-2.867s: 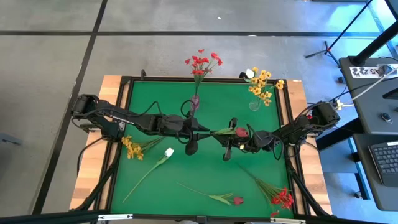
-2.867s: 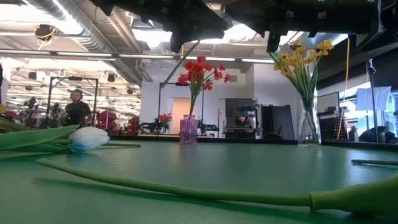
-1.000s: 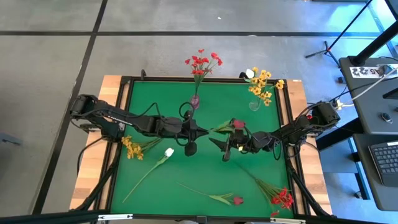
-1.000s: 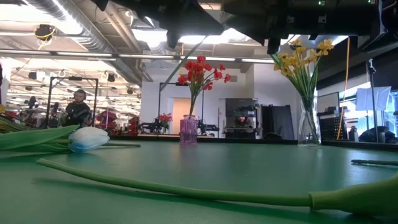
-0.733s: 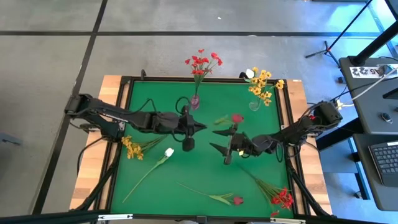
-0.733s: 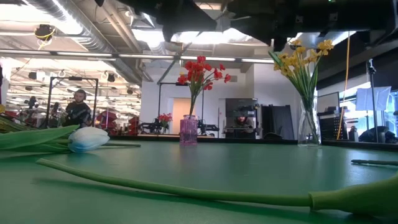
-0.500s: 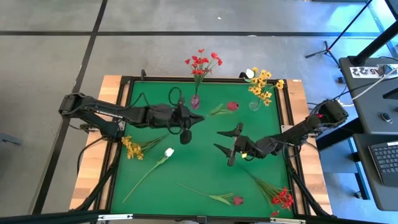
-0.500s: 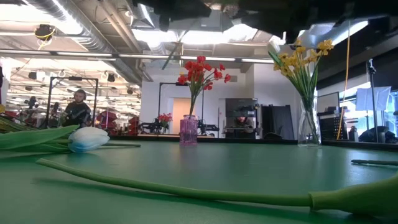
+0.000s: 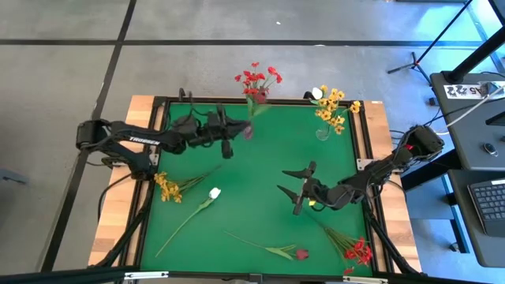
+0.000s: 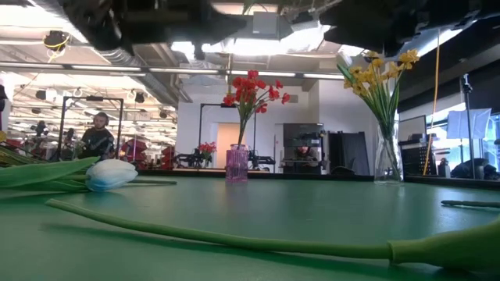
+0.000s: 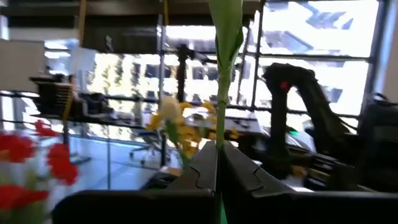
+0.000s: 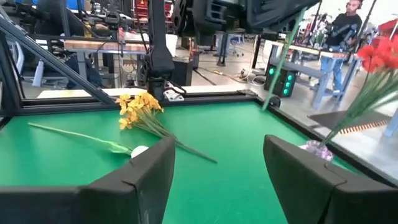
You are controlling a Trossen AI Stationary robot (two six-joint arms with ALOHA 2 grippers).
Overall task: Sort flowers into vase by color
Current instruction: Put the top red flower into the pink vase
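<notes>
My left gripper (image 9: 239,132) is up over the table's far side, beside the pink vase (image 10: 237,164) of red blossoms (image 9: 256,77), and is shut on a green-stemmed flower (image 11: 224,62). Its dark red bud (image 9: 256,95) points toward the far edge. My right gripper (image 9: 294,183) hovers open right of the table's centre, holding nothing. A glass vase (image 9: 323,132) at the far right holds yellow blossoms and a white bud. Lying flat on the green mat are a yellow cluster (image 9: 167,187), a white bud (image 9: 214,192), a dark red bud (image 9: 301,254) and a red cluster (image 9: 357,252). My left gripper pinches the flower's green stem (image 11: 221,134) between its two shut fingers (image 11: 202,165), which lie across it. The flower is lifted clear of the table. The stem and a leaf rise past the fingers, and a short green bit (image 11: 219,211) shows below them.
The mat has a black raised frame (image 9: 158,158) with wooden boards at both sides. The two vases stand near the far edge. Open mat lies between the grippers at the centre. Beyond the table is a room with racks and a person (image 10: 97,136).
My right gripper opened, let go of the dark-red-bud flower and drew back toward the near right. My left gripper kept hold and carried the flower toward the far left, up to the pink vase. The flower swung round, from pointing right to pointing at the far edge.
</notes>
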